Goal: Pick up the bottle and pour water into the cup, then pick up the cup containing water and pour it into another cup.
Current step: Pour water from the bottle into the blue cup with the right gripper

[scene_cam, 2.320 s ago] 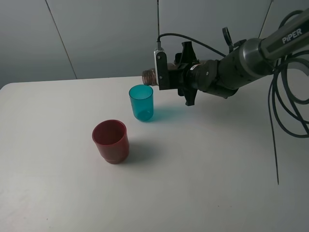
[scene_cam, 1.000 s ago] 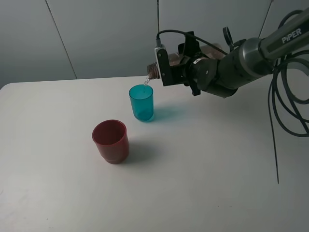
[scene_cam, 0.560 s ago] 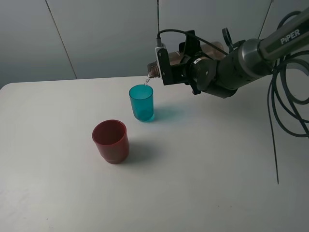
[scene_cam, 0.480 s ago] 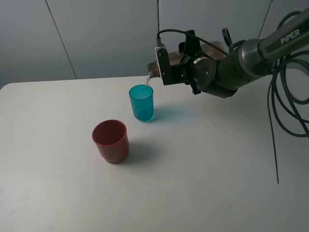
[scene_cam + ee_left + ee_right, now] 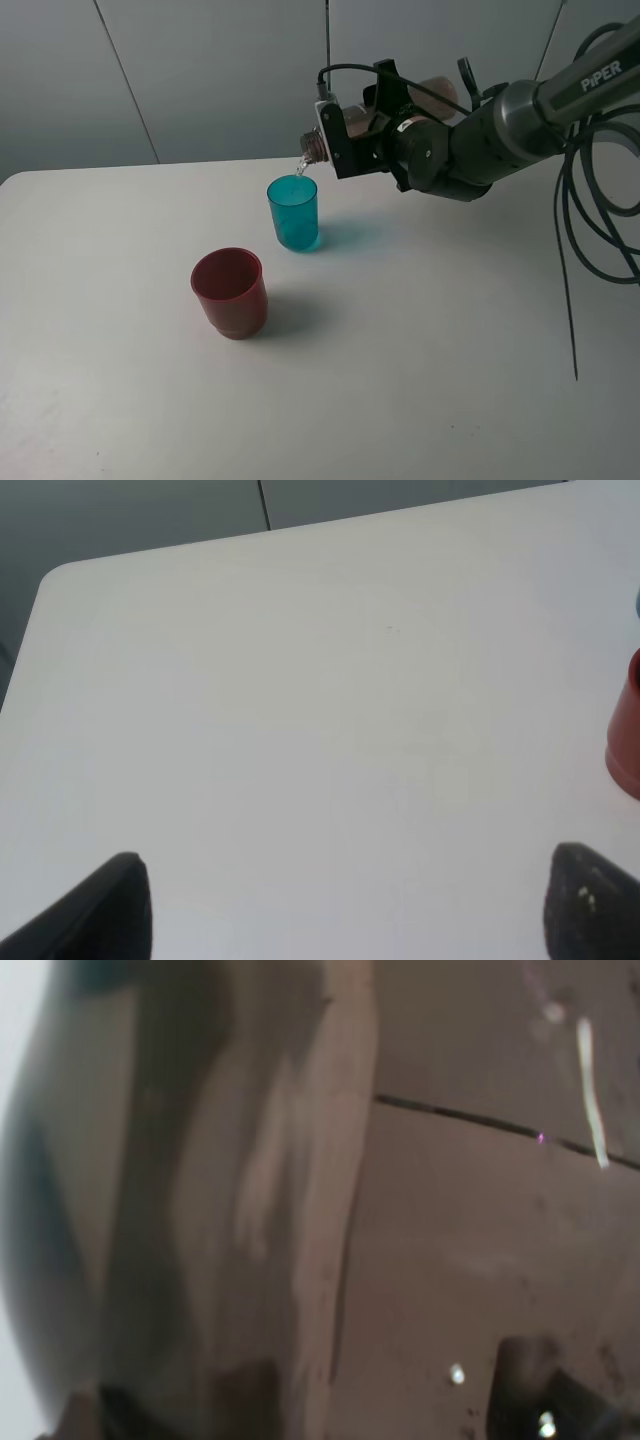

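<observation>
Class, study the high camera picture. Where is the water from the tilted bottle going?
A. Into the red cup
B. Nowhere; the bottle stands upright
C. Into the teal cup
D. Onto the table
C: the mouth of the bottle hangs just over the teal cup and a thin stream drops into it; the red cup stands apart.

The only writing that can be read is the word "PiPER" (image 5: 608, 75). It is in white letters with a small i, on the dark grey link of the right arm (image 5: 520, 115) at the far right, behind the right pincer (image 5: 340, 145) gripping the bottle (image 5: 316, 147). Both wrist views show no legible lettering.
</observation>
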Tool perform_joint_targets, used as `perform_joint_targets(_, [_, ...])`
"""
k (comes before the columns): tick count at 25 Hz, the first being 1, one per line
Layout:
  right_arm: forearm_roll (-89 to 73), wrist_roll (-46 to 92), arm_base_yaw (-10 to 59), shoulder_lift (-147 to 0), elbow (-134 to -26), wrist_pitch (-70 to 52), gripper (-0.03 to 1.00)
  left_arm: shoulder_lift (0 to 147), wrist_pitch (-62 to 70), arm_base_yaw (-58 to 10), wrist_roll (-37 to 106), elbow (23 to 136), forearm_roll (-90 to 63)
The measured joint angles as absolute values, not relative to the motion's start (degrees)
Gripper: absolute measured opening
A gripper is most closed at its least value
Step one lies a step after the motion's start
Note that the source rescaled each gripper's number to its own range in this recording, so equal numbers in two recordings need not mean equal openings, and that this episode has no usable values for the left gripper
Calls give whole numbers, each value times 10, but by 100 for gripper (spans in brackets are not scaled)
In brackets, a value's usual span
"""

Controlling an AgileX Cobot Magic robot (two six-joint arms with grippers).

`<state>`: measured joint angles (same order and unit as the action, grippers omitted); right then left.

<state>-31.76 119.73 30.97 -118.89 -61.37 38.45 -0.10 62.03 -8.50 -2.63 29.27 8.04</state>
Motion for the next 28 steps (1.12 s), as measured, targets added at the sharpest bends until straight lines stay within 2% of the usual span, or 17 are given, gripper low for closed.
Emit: perform_joint_targets(28, [-265, 1197, 310, -1189, -614, 390, 0, -1, 620, -85, -26, 293, 80])
